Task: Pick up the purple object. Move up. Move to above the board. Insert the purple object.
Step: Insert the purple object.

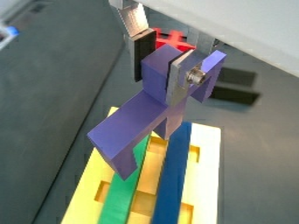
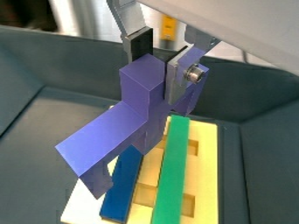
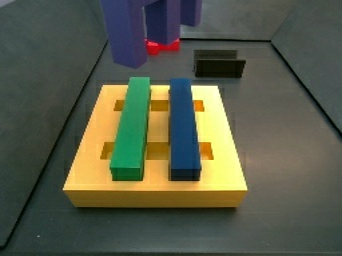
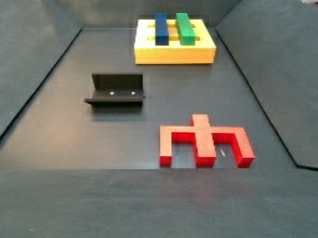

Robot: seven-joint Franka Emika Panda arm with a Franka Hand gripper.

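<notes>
**Purple block held high over the slotted board**

Dark grey flooring carries the board (image 3: 155, 190), already holding 1 green bar (image 3: 131, 128) and 1 blue bar (image 3: 183, 128). At its 12 o'clock edge, the gripper (image 2: 160, 63) pinches the purple object (image 2: 126, 122) aloft, legs downward, likely for clearance before insertion.

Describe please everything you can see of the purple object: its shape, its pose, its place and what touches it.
The purple object is a matte purple-indigo block with a wide crossbar and legs. It hangs in the air, turned diagonally, above the yellow board with its green bar and blue bar, and touches none of them. The gripper is shut on its upper part, one silver finger pressed against its side. In a side view only its lower part shows.
</notes>
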